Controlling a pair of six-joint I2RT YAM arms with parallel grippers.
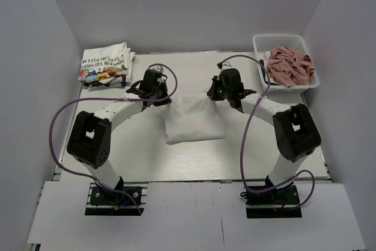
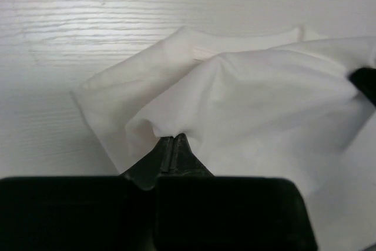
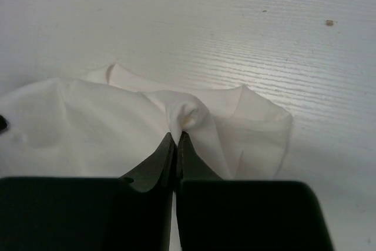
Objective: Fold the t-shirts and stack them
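A white t-shirt [image 1: 194, 120] lies partly folded at the table's middle. My left gripper [image 1: 160, 94] is shut on its far left corner; in the left wrist view the closed tips [image 2: 173, 139] pinch a fold of the white cloth [image 2: 258, 104]. My right gripper [image 1: 218, 92] is shut on the far right corner; in the right wrist view the tips [image 3: 177, 136] pinch a bunched fold of the cloth [image 3: 88, 127]. A folded white tee with a colourful print [image 1: 106, 63] lies at the far left. A dusty pink tee [image 1: 290, 66] is crumpled in the basket.
The white mesh basket [image 1: 264, 42] stands at the far right corner. White walls close in the table on the left, back and right. Purple cables loop beside both arms.
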